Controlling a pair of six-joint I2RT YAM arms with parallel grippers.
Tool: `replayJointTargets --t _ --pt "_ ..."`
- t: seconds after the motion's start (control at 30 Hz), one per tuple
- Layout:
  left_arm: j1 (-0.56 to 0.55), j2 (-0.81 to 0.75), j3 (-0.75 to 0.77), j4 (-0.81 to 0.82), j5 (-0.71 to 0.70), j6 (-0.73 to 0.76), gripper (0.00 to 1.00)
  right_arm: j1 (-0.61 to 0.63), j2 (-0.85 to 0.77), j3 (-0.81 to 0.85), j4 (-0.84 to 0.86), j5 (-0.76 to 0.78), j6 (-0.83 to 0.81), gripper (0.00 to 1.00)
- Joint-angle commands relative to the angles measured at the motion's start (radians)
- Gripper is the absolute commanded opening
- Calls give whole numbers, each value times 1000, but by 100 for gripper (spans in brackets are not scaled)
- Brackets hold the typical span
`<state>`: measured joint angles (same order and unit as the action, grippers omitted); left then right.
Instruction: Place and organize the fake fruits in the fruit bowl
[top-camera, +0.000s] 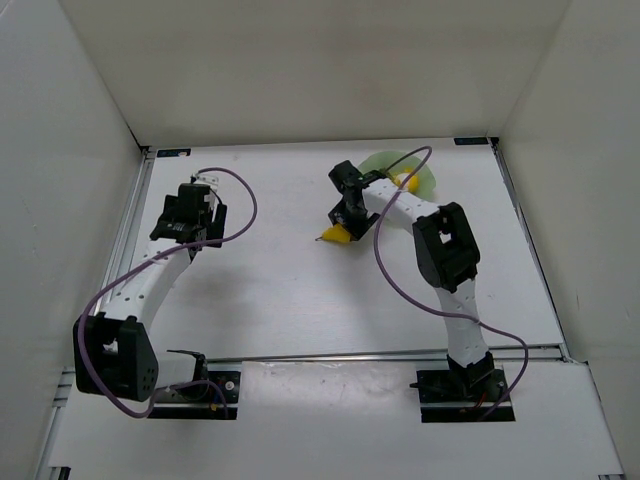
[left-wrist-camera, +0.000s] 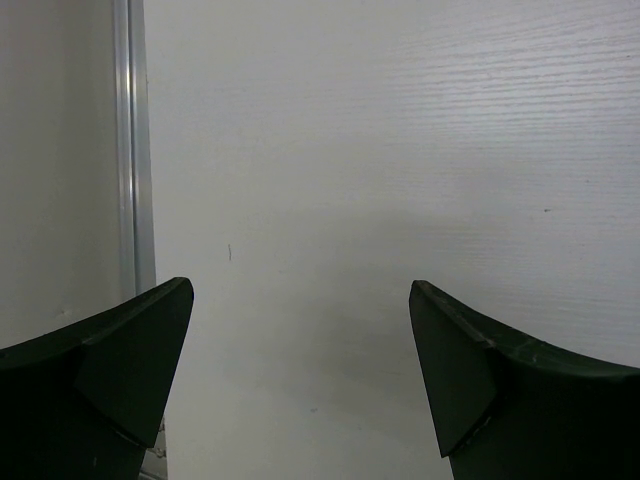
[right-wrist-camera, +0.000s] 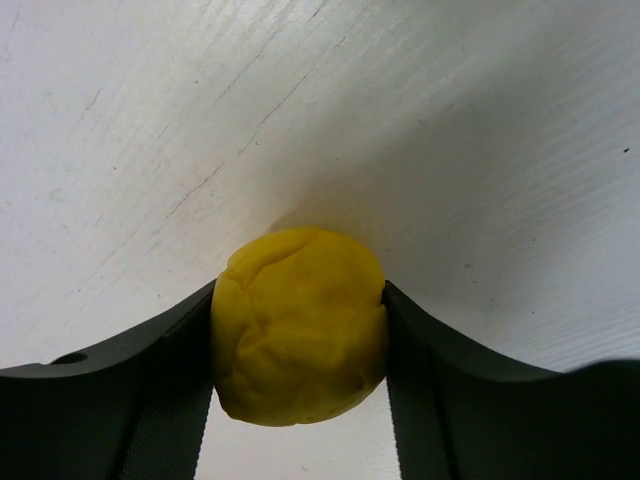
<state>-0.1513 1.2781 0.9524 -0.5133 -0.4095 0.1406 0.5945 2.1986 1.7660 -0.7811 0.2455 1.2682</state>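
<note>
The right gripper (right-wrist-camera: 300, 295) pinched a glossy yellow pear-shaped plastic fruit (right-wrist-camera: 298, 330) over the white table (right-wrist-camera: 450, 120), near the pale mint-green scalloped bowl (top-camera: 383, 160), where another yellow fruit (top-camera: 405, 180) lay. The left gripper (left-wrist-camera: 300, 300) hung spread wide, holding nothing.

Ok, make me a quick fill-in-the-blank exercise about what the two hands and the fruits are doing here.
1. The right hand is shut on a ___ fake fruit.
2. The left hand is ___, with only bare table beneath it.
3. A second yellow fruit lies ___ the fruit bowl.
Missing words: yellow; open; inside.
</note>
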Motion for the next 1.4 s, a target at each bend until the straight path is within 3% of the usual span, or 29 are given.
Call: replayJointTargets --t 0.0,0.17,0.3,0.43,0.63,0.67,0.7,0.77,0.8,0.9,1.07,1.13,1.3,1.37 --pt "6 -11 22 -14 6 -16 100 22 -74 10 17 35 -96 26" --pt "6 -2 22 -25 6 -16 100 31 -242 -101 84 8 -222 21" --pt "15 7 22 -45 -26 -16 100 -5 -393 -128 166 208 -348 21" --pt "15 7 22 -56 -35 -26 100 -105 -347 -36 166 288 -483 22" --pt "15 7 40 -74 -90 -26 100 -232 -203 113 66 206 -560 25" --pt "15 7 40 -83 -100 -26 100 -242 -191 113 66 196 -570 27" --pt "15 7 40 -83 -109 -26 100 -251 -191 104 66 178 -579 43" --pt "15 7 49 -83 -109 -26 100 -286 -169 104 66 123 -595 87" --pt "15 7 49 -94 -109 -26 100 -297 -169 104 66 92 -607 100" --pt "24 16 72 -105 -109 -26 100 -318 -212 116 66 74 -616 100" --pt "35 17 92 -123 -118 -26 100 -340 -450 43 86 155 -679 100" --pt "45 17 92 -123 -118 -26 100 -376 -549 -40 86 155 -737 100" --pt "113 17 92 -133 -127 -82 100 -589 -779 -340 43 -113 -751 100" --pt "151 17 92 -162 -117 -111 100 -654 -854 -523 43 -141 -751 100"
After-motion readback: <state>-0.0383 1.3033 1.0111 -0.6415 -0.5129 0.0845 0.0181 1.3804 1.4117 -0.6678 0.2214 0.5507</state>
